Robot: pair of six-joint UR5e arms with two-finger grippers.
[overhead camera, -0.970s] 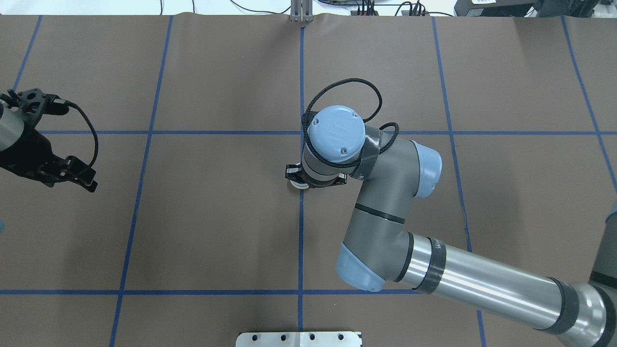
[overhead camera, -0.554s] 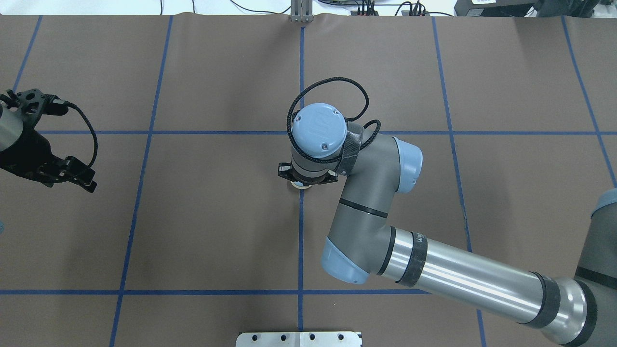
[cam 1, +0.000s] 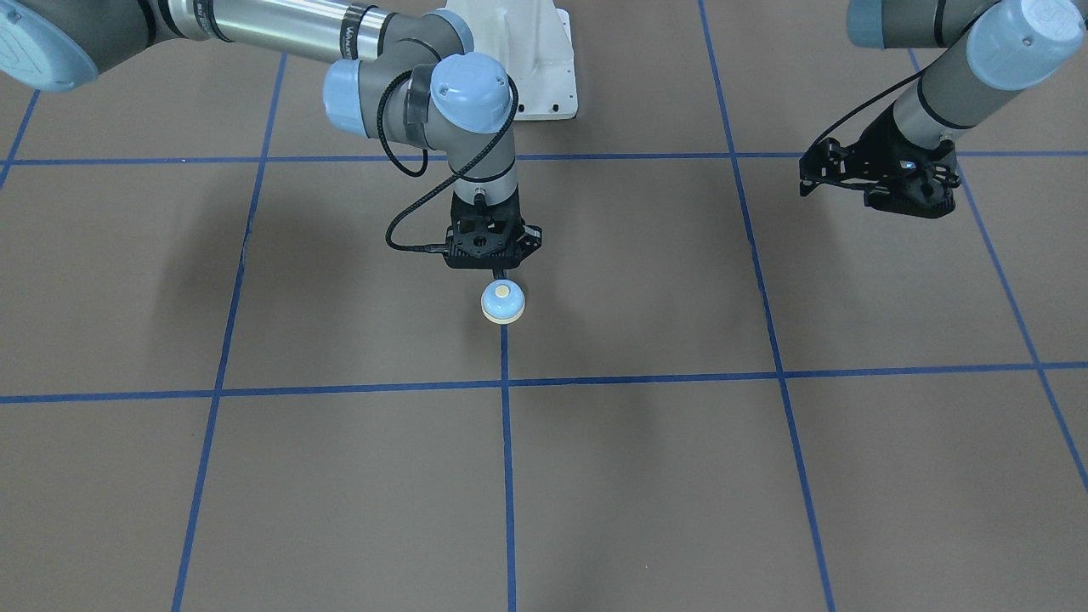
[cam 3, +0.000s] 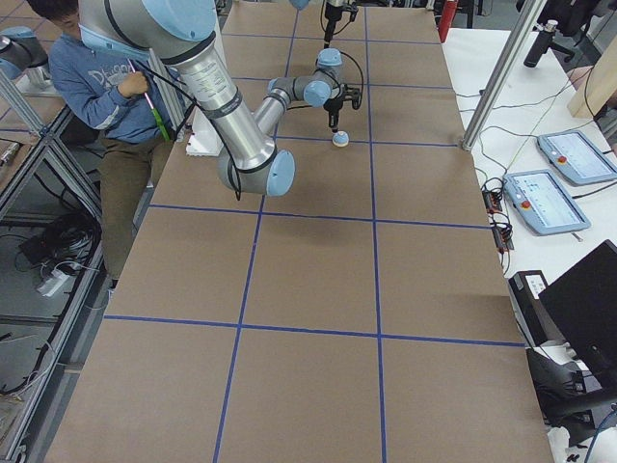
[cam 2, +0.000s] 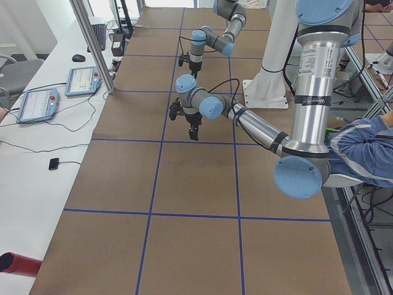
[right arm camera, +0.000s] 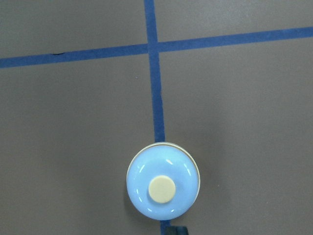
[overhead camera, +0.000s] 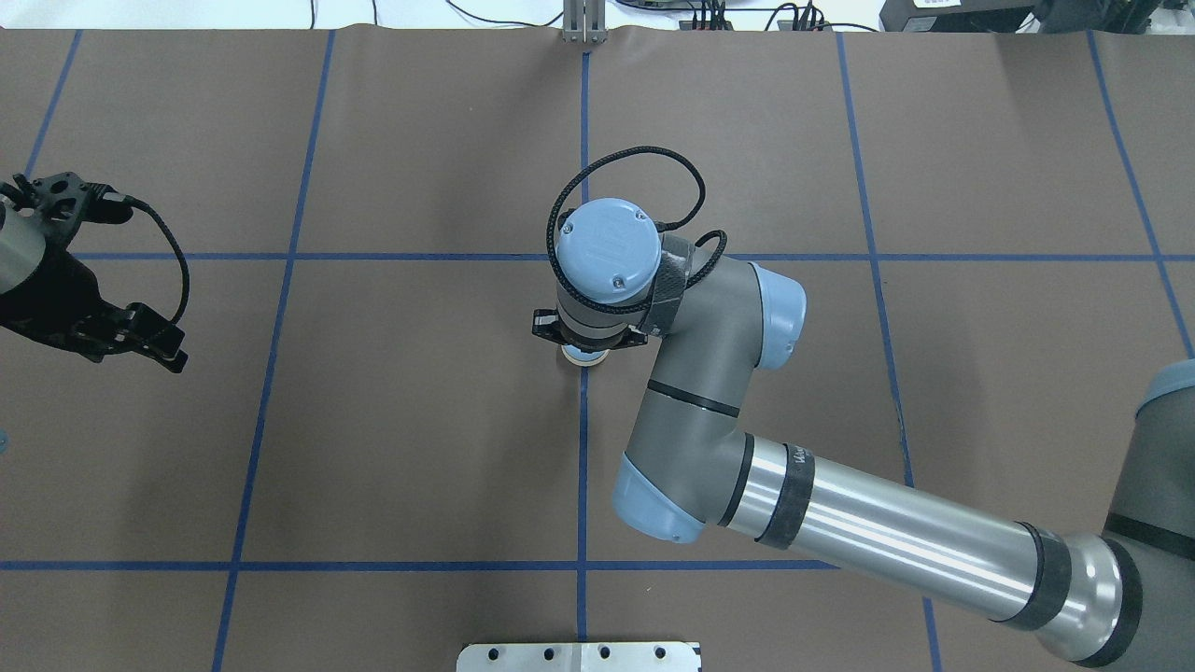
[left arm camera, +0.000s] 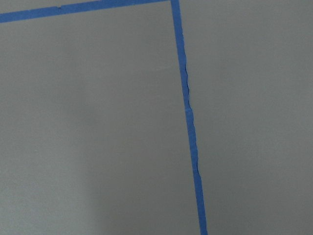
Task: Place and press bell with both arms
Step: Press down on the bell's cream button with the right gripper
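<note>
The light-blue bell [cam 1: 502, 302] with its cream button stands upright on the brown table, on a blue tape line. In the overhead view it shows only as a sliver [overhead camera: 581, 357] under the right wrist. My right gripper [cam 1: 499, 274] hangs straight down just behind the bell, its fingers together and empty. In the right wrist view the bell [right arm camera: 163, 185] sits low in the middle, with a dark fingertip [right arm camera: 175, 230] at the bottom edge. My left gripper [overhead camera: 175, 356] hovers far off at the table's left side, has its fingers wide open and holds nothing.
The white pedestal [cam 1: 527, 51] stands behind the bell. A metal plate [overhead camera: 579, 656] lies at the table's near edge. Blue tape lines [left arm camera: 188, 107] grid the table. A seated person [cam 3: 87, 77] and teach pendants [cam 2: 37, 104] are beside the table.
My right arm has swung to the overhead view's left, carrying its wrist and gripper a little left over the bell. The bell and the left arm have not moved.
</note>
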